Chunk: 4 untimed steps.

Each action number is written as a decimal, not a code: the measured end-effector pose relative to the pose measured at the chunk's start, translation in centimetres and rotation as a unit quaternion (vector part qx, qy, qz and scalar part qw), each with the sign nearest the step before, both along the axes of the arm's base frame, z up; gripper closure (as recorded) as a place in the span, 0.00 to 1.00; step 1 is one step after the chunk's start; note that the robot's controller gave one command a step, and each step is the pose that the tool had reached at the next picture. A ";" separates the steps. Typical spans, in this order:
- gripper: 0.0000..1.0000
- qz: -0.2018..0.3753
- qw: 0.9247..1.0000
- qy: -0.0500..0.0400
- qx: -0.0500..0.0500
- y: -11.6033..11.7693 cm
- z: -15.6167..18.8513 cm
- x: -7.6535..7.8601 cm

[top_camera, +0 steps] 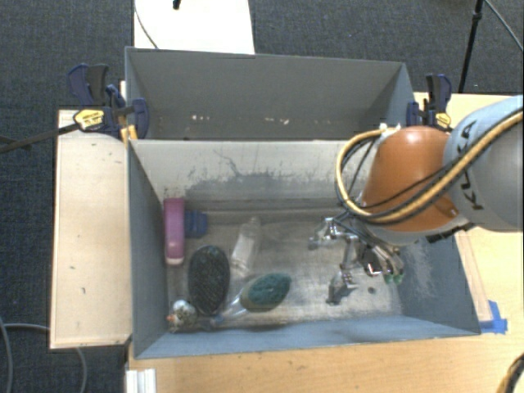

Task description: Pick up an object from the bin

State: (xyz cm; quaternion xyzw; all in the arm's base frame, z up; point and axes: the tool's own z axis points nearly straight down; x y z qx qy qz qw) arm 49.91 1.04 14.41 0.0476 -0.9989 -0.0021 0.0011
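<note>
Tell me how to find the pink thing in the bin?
Look in the grey metal bin and go to its left wall. A long pink thing lies along the foot of that wall. It is the only pink one: the small piece beside it is blue, and the oval brush nearby is black.

Left of centre in the frame, on the floor of the grey metal bin (270,88), a pink plastic bottle (173,230) lies along the left wall. A small blue block (195,223) is just to its right. Below them lies a black oval hairbrush (209,278), with a clear plastic bottle (244,244) to its upper right. A teal-green oval lump (266,291) lies at lower centre. Dark grey carpet (327,15) fills the upper frame.
</note>
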 end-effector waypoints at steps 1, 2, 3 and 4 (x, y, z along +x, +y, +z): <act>0.00 0.088 0.996 -0.001 0.000 7.4 -1.5 0.1; 0.00 0.251 0.968 -0.004 -0.001 9.8 -7.3 0.2; 1.00 0.251 0.968 -0.006 -0.001 9.8 -7.1 0.4; 1.00 0.461 0.887 -0.006 -0.002 11.3 10.2 1.5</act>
